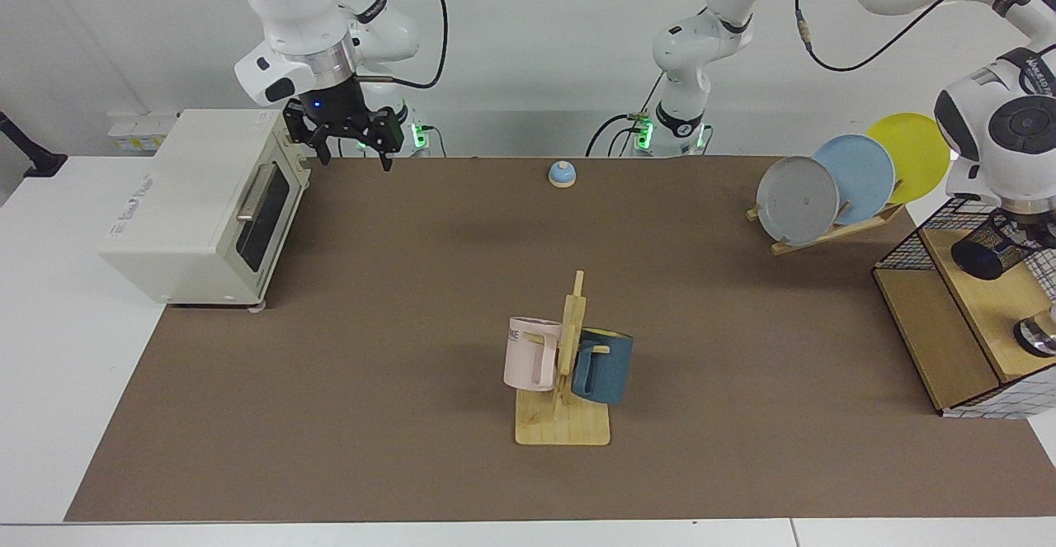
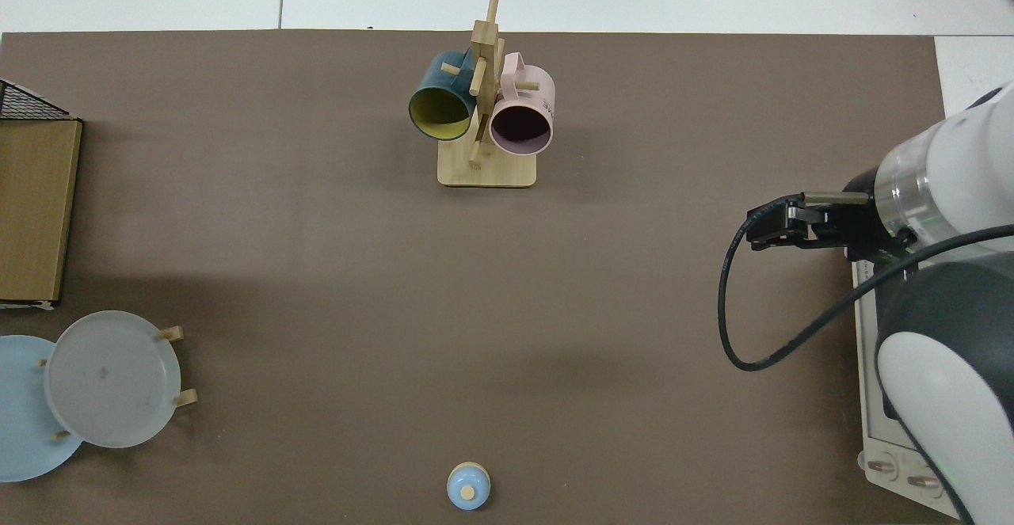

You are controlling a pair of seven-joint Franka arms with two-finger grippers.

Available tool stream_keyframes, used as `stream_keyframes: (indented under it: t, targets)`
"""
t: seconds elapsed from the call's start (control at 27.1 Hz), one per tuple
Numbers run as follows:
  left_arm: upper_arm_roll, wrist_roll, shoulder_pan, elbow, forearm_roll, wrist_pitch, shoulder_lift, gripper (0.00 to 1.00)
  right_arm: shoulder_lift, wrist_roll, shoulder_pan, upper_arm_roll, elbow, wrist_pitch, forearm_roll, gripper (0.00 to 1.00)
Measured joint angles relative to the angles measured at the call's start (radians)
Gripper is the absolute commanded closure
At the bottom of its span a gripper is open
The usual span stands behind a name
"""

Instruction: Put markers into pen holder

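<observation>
Left claw (image 1: 1025, 229): at pen holder (image 1: 987, 252), tilted over wooden shelf (image 1: 990, 304); fingers' state cannot tell. Right claw (image 1: 353, 144): spread, waiting by toaster oven (image 1: 198, 205). Marker: unseen. Advice: keep holder level, clear wire basket (image 1: 924, 229) before setting on wooden shelf

pen holder (image 1: 987, 252) | black wire-mesh cup, see-through lattice wall | tilted, dark round end turned toward the camera | seen over the wooden shelf at the facing view's right edge | marker: not seen
</observation>
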Motion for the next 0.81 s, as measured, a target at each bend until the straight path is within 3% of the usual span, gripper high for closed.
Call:
stream_keyframes:
  t: [0.55,0.63,0.66,0.81]
  targets:
    - [0.002,0.021,0.002,0.001,-0.004,0.000,0.000,0.79,0.000,0.000,0.000,0.000,0.000,0.000,0.000,0.00]
    - [0.002,0.022,0.002,0.001,-0.004,0.000,0.000,0.65,0.000,0.000,0.000,0.000,0.000,0.000,0.000,0.00]
    - [0.002,0.022,0.002,0.001,-0.004,0.000,0.000,0.63,0.000,0.000,0.000,0.000,0.000,0.000,0.000,0.00]
    - [0.003,0.023,0.002,0.001,-0.009,0.000,0.000,0.62,0.000,0.000,0.000,0.000,0.000,0.000,0.000,0.00]
